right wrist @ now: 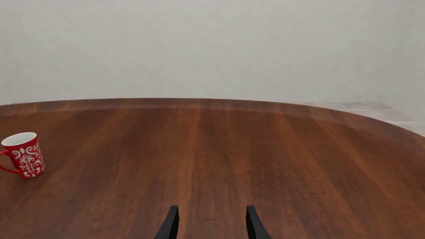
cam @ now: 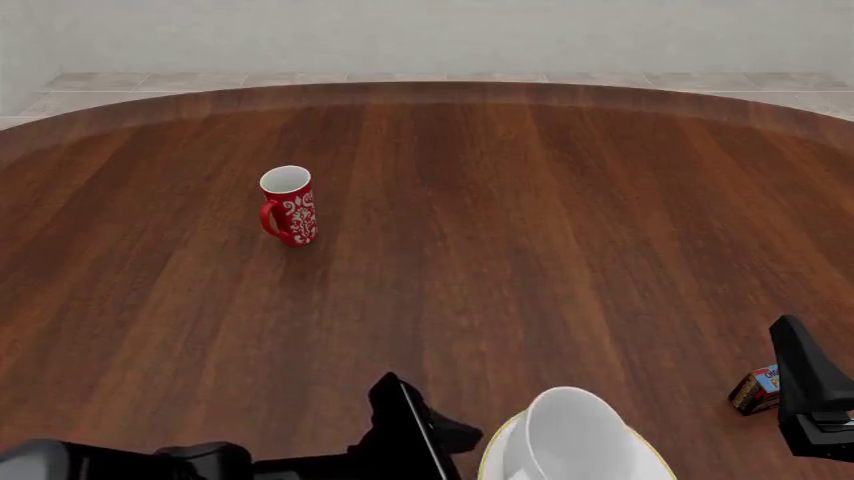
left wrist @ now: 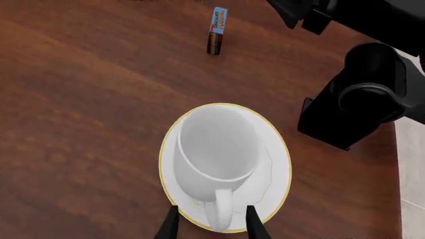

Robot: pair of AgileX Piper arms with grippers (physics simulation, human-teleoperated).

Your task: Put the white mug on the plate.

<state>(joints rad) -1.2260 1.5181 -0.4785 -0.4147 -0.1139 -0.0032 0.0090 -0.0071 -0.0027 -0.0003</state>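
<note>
front overview, two wrist close-ups

White mug [left wrist: 216,147] upright on plate [left wrist: 275,174] (centred)

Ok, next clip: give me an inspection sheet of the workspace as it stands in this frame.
Surface: dark brown wooden table, curved far edge.
Job's things: tall glossy white mug stands upright on the round gold-rimmed white plate.
Clutter: small red floral mug upright, far left; small chocolate pudding box lying on the wood.
Grippers: left gripper open, fingers either side of the mug's handle, not closed on it; right gripper open, holding nothing.
Cables: nothing seen.
Surroundings: plain pale wall, light tiled floor.
</note>
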